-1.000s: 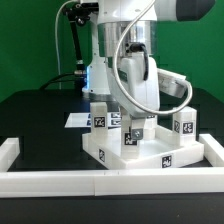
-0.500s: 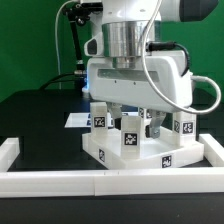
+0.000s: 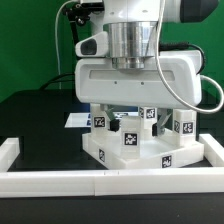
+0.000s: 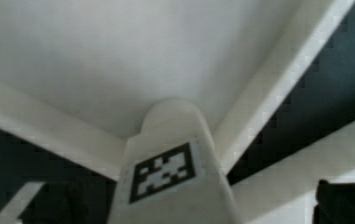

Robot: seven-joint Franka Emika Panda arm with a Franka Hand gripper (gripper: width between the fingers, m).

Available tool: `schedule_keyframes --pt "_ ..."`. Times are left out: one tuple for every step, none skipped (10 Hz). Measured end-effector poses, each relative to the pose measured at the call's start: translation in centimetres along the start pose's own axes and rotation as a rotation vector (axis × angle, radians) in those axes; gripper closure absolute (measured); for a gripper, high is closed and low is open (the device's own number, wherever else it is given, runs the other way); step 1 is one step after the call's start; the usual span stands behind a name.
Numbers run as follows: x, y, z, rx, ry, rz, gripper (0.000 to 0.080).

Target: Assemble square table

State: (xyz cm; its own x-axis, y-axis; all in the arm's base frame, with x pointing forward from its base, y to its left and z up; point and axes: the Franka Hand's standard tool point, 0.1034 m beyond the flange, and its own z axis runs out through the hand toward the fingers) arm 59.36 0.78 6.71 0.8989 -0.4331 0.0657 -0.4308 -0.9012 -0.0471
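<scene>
While legs [image 3: 131, 134] stand on the panel [image 3: 140, 157], the wall [image 3: 100, 182] fronts it

I see the square panel [image 3: 140, 157] on the table [image 3: 30, 115], against the low wall [image 3: 60, 182] in front. Four legs stand upright on it: two rear [image 3: 99, 116] [image 3: 184, 127], two nearer [image 3: 131, 137] [image 3: 149, 119]. Marker board [image 3: 75, 120] behind, toward the exterior view's left.
</scene>
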Motion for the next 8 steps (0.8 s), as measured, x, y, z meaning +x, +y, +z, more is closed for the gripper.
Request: schedule_keyframes --pt "0.03 0.06 0.00 -0.003 0.001 -0.072 0.0151" --pt "0.05 0.01 -0.02 -0.008 0.004 -0.124 0.0151" --pt "0.07 -0.02 -0.03 -0.008 0.005 -0.157 0.0151" --pt "0.13 0.08 -0.04 -0.009 0.006 -0.191 0.0168" --pt "0.14 0.09 -0.04 -0.009 0.006 -0.190 0.0168" --pt "0.13 0.09 -0.03 -0.009 0.005 -0.189 0.0341" --pt "0.14 0.10 -0.03 -0.009 0.006 -0.189 0.0516" --pt "0.14 0.11 -0.03 -0.009 0.005 -0.189 0.0511"
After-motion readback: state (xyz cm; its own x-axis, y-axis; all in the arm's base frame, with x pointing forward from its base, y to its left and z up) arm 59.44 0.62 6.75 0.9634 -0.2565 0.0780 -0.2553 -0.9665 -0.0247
